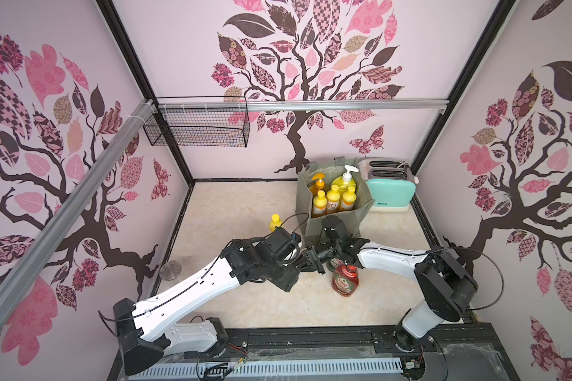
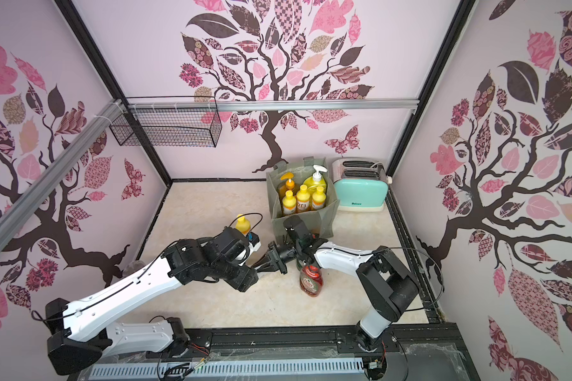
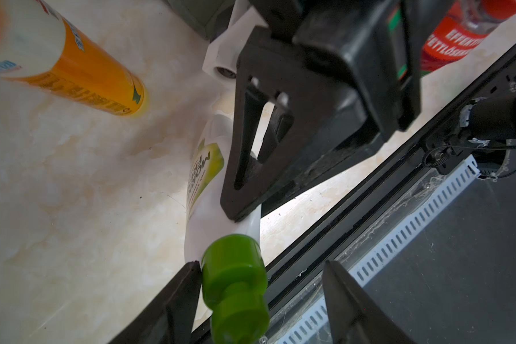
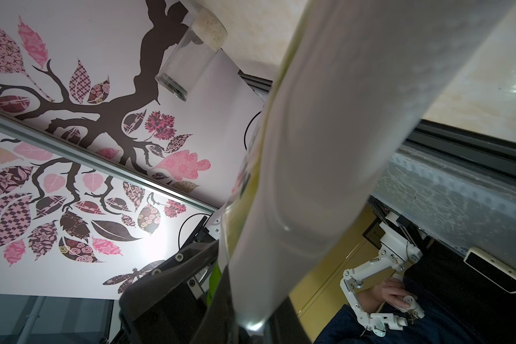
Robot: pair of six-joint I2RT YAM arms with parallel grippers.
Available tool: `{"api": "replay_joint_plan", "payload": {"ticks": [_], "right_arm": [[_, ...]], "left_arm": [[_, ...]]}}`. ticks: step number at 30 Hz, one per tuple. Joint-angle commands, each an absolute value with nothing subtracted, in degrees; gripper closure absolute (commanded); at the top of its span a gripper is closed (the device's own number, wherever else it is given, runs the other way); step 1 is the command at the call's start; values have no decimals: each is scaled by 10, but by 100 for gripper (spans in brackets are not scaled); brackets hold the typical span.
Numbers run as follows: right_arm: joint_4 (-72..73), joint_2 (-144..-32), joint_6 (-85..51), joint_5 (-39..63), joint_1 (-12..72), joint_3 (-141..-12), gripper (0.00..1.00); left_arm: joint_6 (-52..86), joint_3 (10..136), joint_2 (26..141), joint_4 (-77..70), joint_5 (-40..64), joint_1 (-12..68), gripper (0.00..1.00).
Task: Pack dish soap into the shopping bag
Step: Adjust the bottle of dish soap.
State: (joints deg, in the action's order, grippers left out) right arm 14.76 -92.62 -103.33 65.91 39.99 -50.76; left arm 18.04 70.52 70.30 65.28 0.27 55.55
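Pink tree-patterned walls close round the marbled bench (image 1: 232, 211). At the back stands the bag (image 1: 303, 201), beside a mint toaster (image 1: 392, 193). Upright inside it are an orange pump bottle (image 1: 318, 184) and a yellow pump bottle (image 1: 344, 179), with three small yellow-and-orange bottles (image 1: 333, 199) in front. A fourth yellow-and-orange bottle (image 1: 274, 222) stands on the bench left of the bag, just behind the left arm. The right gripper (image 3: 245, 205) is clamped on the white bottle (image 3: 206, 184), which points lengthwise toward the left gripper (image 3: 261, 266). That gripper stands wide about the green cap (image 3: 233, 277) — one finger touches it, the other is apart. The red Fairy (image 1: 345, 280) stands nearer the front, and the green Fairy (image 1: 336, 263) is just behind it, partly hidden by the right arm.
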Motion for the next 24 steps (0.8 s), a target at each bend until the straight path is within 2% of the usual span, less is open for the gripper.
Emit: {"api": "replay_joint_plan", "payload": {"ticks": [1,4,10,18,24], "right_arm": [[184,-918,-1031,699,396,-552,100],[184,-918,-1031,698,396,-553,100],[182,-920,-1030,701,396,-559,100],[177,-919,-1027,705,396,-562,100],[172,-920,-1024,708,396,-569,100]], "left_arm": [[162,706,695,663,-20,558,30],[161,703,694,671,-35,559,33],[151,706,715,664,-43,558,51],[137,716,743,666,-63,558,65],[135,718,741,664,-62,558,89]]}}
